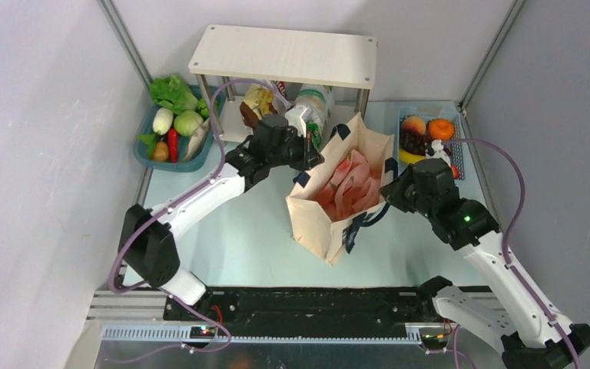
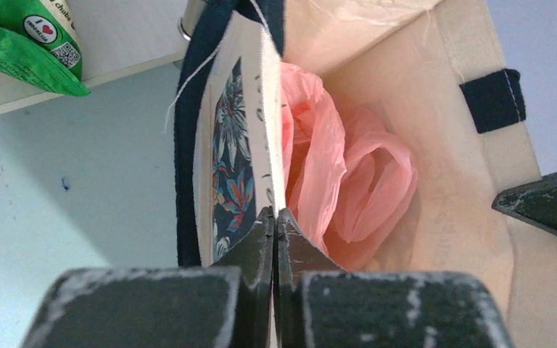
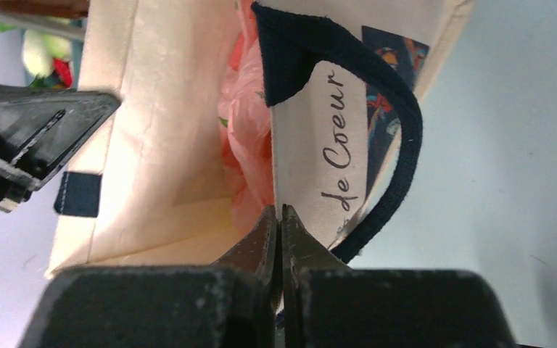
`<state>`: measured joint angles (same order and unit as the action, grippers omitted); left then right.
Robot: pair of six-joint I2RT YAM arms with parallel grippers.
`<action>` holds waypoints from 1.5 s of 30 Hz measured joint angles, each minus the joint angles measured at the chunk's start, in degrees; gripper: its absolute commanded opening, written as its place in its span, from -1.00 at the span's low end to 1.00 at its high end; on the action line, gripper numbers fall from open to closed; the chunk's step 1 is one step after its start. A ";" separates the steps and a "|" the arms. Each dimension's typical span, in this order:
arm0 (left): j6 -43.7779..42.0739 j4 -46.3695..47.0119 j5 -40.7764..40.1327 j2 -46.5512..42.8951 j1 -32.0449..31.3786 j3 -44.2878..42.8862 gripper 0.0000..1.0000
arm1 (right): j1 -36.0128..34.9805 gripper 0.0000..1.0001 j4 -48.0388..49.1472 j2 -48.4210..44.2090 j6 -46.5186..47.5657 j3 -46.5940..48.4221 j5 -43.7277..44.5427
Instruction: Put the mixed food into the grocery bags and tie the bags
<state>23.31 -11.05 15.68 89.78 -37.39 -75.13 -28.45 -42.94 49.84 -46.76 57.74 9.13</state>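
The beige canvas tote [image 1: 319, 219] stands open at mid-table with the pink plastic bag [image 1: 351, 184] crumpled inside it. My left gripper [image 1: 313, 154] is shut on the tote's left rim, and the left wrist view shows the jaws [image 2: 275, 217] pinching the edge beside the floral panel [image 2: 228, 167]. My right gripper [image 1: 391, 189] is shut on the tote's right rim [image 3: 278, 214], next to a navy handle [image 3: 395, 145]. The pink bag also shows in both wrist views [image 2: 362, 181] [image 3: 250, 130]. Grapes [image 1: 413, 142], a banana [image 1: 409, 157] and an apple [image 1: 412, 124] lie in the blue basket [image 1: 461, 165].
A teal basket [image 1: 144, 152] at the back left holds a white radish [image 1: 162, 121], lettuce and other vegetables. A white shelf [image 1: 284, 55] stands at the back, with snack packets [image 1: 257, 104] and a green packet [image 2: 22, 43] under it. Grey walls close in both sides.
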 measured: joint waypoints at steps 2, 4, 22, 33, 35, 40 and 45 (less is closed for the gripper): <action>-1.81 -0.33 -1.88 -2.12 -1.07 1.05 -1.00 | -0.50 -1.00 0.39 -1.01 0.85 0.00 -1.66; -3.96 -0.98 -7.10 -6.12 -3.48 3.39 -1.00 | -1.44 -1.00 0.52 -2.01 1.57 -0.20 -2.40; -2.84 3.63 -57.57 -33.00 -27.76 29.18 -0.41 | -2.89 -1.00 -5.62 -13.20 5.53 -3.52 6.73; 0.20 2.82 -45.88 -36.04 -27.74 22.25 0.52 | -3.08 -1.00 -7.76 -5.40 14.49 3.15 2.40; -0.04 2.82 -42.18 -35.50 -27.74 18.78 0.55 | -3.21 -1.00 -7.76 -5.16 15.32 3.15 1.53; -0.33 2.75 -33.90 -30.18 -27.74 10.56 0.61 | -3.48 -1.00 -6.25 -5.84 16.72 3.15 -1.49; 0.07 -0.24 -27.96 -18.03 -27.74 1.46 0.64 | -3.63 -1.00 -4.50 -6.67 17.44 3.80 -4.00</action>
<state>23.38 -11.29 -12.27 71.75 -65.12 -73.67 -32.08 -47.44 43.18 -29.32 61.54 5.13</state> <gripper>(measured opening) 0.805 0.012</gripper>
